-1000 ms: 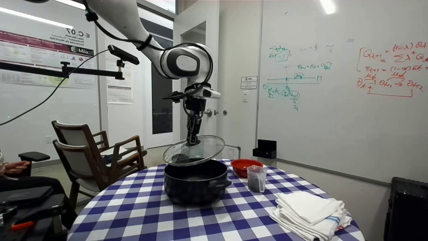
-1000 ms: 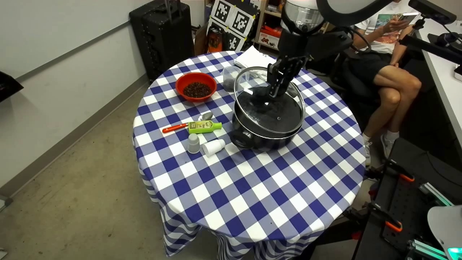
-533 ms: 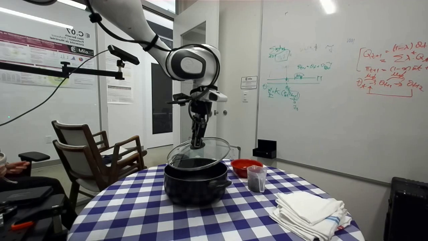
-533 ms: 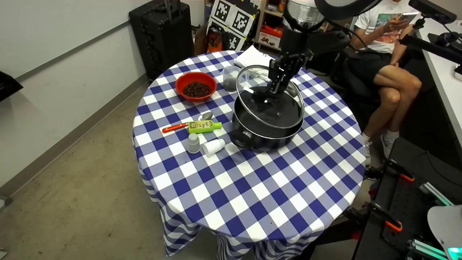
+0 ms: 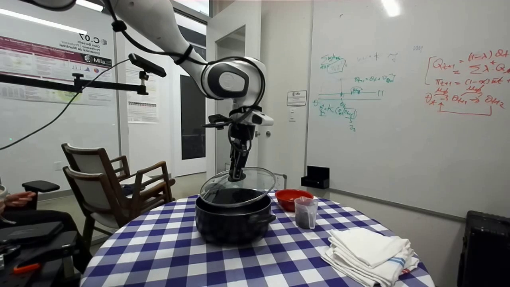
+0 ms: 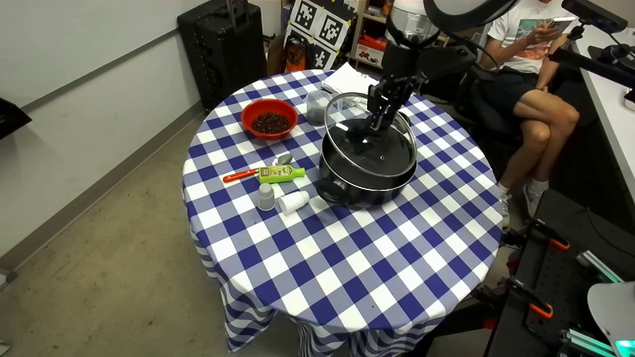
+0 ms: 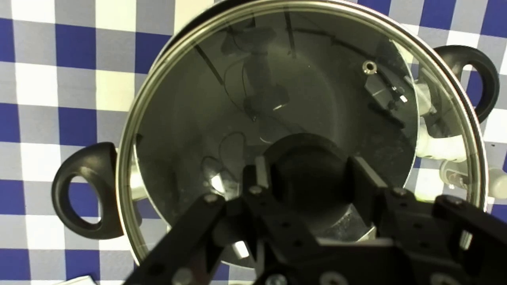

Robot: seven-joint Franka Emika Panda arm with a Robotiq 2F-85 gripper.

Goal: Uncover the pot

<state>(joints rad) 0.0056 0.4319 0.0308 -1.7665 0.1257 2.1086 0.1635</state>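
Checked tablecloth [image 6: 347, 248]; pot [image 6: 368, 197] set upright beneath gripper [image 7: 312, 171], by which tilted glass lid [image 6: 369, 151] is held by its knob [image 7: 309, 158]; handles [image 6: 331, 193] aligned lower-left to upper-right in an exterior view.

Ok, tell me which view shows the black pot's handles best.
The wrist view: from above, it catches one handle and the opposite handle almost whole, either side of the glass lid. In both exterior views only the nearer one stands out; the farther is hard to make out.

Jaws around dark knob [image 7: 307, 170] | glass lid [image 7: 293, 91] over black pot [image 7: 103, 170]
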